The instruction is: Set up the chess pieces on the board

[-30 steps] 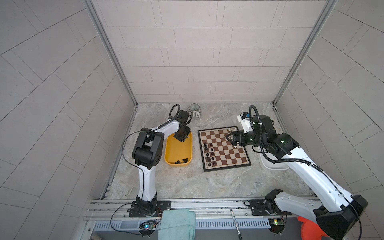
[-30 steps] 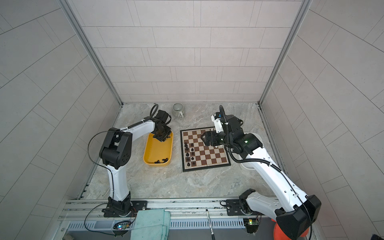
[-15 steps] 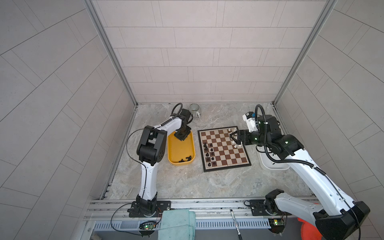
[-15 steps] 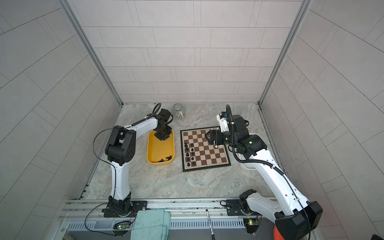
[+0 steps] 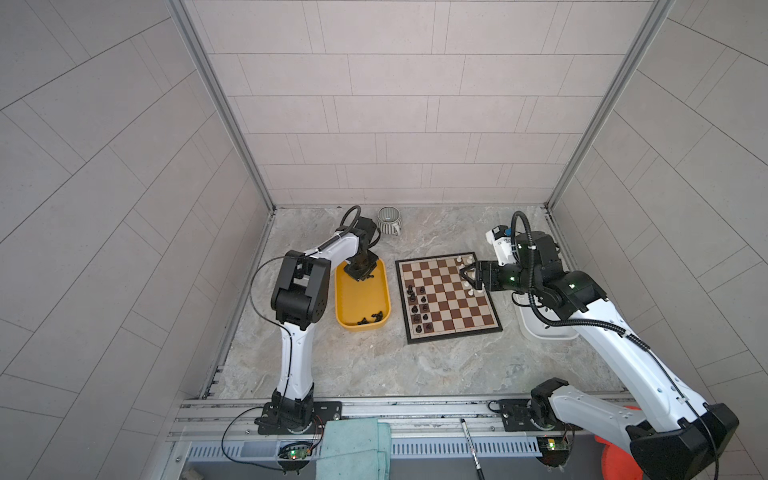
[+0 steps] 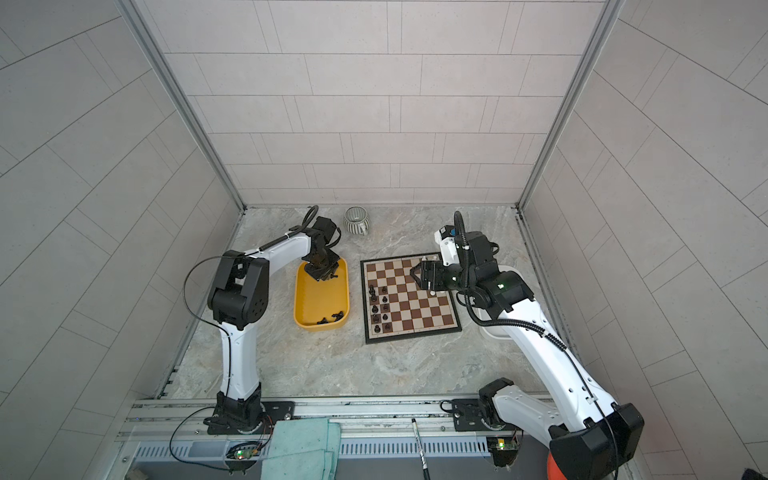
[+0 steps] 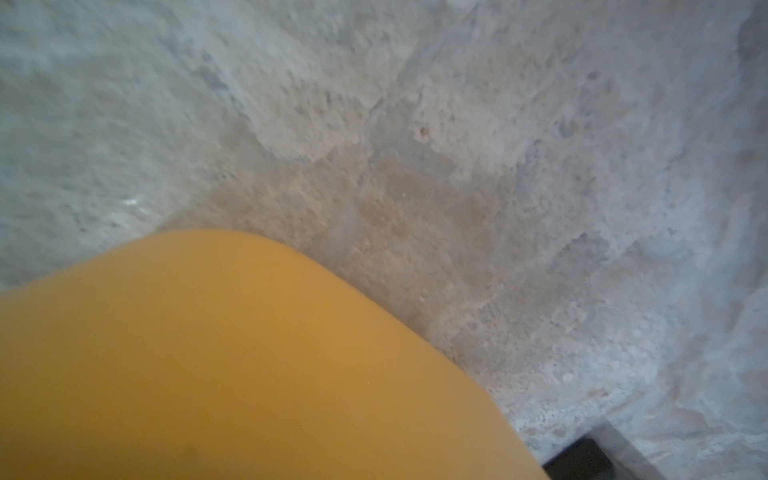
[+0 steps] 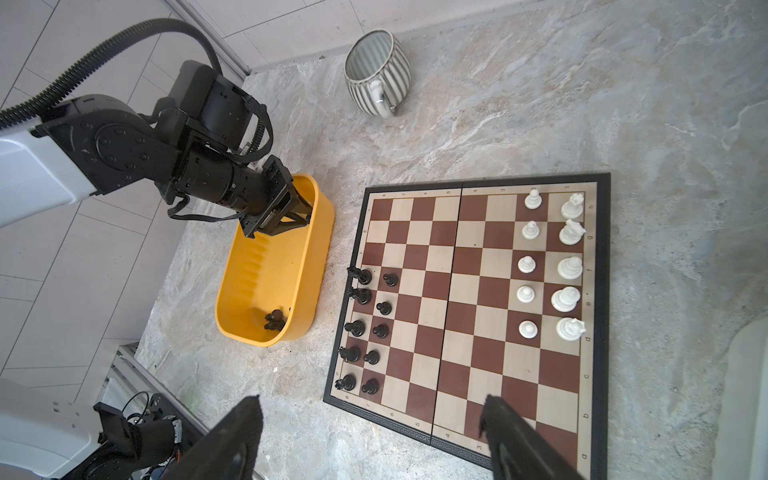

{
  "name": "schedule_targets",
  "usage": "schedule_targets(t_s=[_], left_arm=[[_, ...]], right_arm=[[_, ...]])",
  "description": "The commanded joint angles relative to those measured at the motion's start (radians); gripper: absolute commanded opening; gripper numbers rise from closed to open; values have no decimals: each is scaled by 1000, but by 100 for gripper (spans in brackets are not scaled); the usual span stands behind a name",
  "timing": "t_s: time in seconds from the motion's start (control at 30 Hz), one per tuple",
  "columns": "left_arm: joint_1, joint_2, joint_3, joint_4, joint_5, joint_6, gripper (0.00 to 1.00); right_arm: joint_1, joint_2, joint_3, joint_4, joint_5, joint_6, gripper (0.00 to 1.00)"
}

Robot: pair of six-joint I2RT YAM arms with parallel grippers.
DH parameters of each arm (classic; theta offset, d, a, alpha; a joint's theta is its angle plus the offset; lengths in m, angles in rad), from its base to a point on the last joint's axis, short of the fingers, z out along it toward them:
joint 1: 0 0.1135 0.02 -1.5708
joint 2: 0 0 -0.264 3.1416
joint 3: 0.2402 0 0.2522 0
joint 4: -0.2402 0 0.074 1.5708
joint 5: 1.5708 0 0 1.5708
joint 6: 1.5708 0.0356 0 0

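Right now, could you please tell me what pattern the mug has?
Grey and white vertical stripes; the mug shows best in the right wrist view.

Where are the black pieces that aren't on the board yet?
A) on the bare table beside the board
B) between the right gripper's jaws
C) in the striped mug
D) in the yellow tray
D: the loose black pieces lie in a small heap at one end of the yellow tray, which stands beside the board.
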Motion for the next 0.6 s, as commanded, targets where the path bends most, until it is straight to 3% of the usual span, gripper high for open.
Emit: schedule_targets(t_s=[0.0,0.17,0.57], left_arm=[[-2,28,-15,-41,77,4,39],[-3,12,-16,-58,100,-26,41],[13,37,12,-90,72,-23,32]], right_arm=[[-5,-20,-8,17,-5,13,84],[-5,-17,-11,27,-14,23,83],[-8,-26,-24,29,-17,29,82]])
